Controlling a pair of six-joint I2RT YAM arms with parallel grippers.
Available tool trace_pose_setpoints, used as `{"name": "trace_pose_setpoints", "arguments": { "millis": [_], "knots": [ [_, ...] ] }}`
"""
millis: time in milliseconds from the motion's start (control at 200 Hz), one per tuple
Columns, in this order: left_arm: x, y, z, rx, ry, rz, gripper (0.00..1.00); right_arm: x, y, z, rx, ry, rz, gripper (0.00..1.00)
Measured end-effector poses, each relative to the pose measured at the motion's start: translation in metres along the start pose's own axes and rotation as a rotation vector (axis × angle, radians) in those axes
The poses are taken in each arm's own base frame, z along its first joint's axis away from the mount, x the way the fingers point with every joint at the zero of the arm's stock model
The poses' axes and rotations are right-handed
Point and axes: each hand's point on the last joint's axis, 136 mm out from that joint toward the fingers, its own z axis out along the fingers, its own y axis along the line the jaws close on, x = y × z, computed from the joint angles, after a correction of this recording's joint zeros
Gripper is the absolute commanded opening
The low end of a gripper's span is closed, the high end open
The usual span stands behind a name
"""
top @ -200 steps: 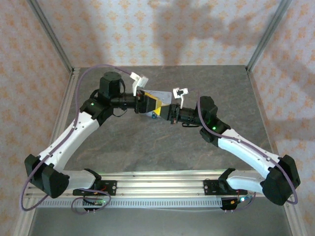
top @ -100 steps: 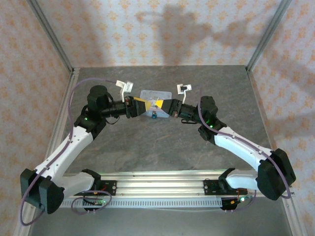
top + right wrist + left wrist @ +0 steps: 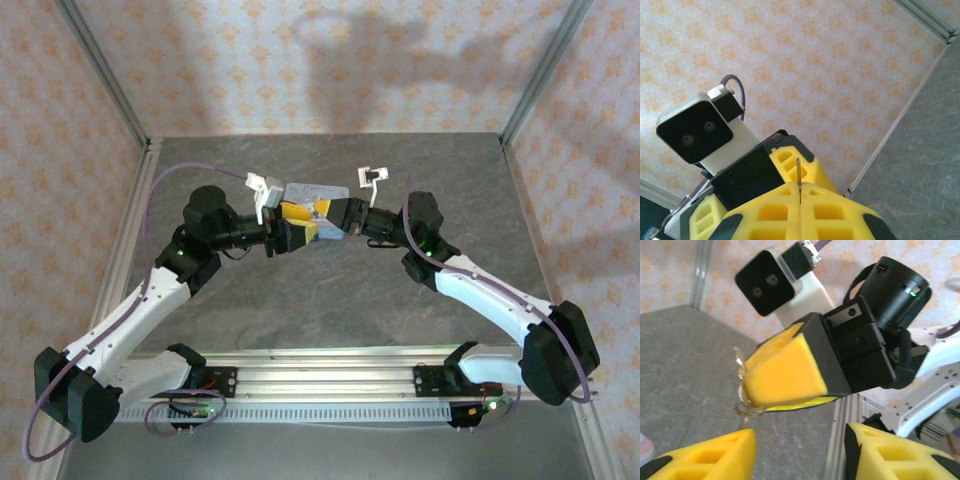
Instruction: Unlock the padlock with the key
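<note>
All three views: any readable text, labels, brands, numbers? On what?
No legible text anywhere.
tin: any print too small to read in the top view.
right arm's wrist camera: no marking visible.
left arm's wrist camera: no marking visible.
wallpaper: ornament pattern, no words.

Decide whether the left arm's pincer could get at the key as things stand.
Probably yes, though barely. The left pincer stands open, facing the right pincer. But the right pincer is shut on the key, and only a thin tip pokes out past its pads.
</note>
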Motion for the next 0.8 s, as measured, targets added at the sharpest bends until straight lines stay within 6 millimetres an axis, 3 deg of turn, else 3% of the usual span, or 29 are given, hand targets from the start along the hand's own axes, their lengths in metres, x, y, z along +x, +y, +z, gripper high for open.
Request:
{"name": "trace_pose_setpoints", "arguments": {
  "millis": [220, 380, 651, 801],
  "knots": [
    [0.002, 0.019, -0.004, -0.113, -0.018, 0.054, 0.47, 0.004, 0.008, 0.005, -0.008, 0.028, -0.009, 0.0],
    [0.004, 0.02, -0.003, -0.119, -0.011, 0.067, 0.27, 0.008, 0.009, 0.006, -0.007, 0.046, -0.025, 0.0],
    [0.01, 0.047, -0.01, -0.127, 0.017, -0.144, 0.36, 0.019, -0.005, 0.003, 0.068, 0.102, -0.148, 0.0],
    [0.002, 0.041, -0.01, -0.074, 0.001, -0.231, 0.28, 0.019, -0.002, 0.001, 0.059, 0.102, -0.204, 0.0]
  ]
}}
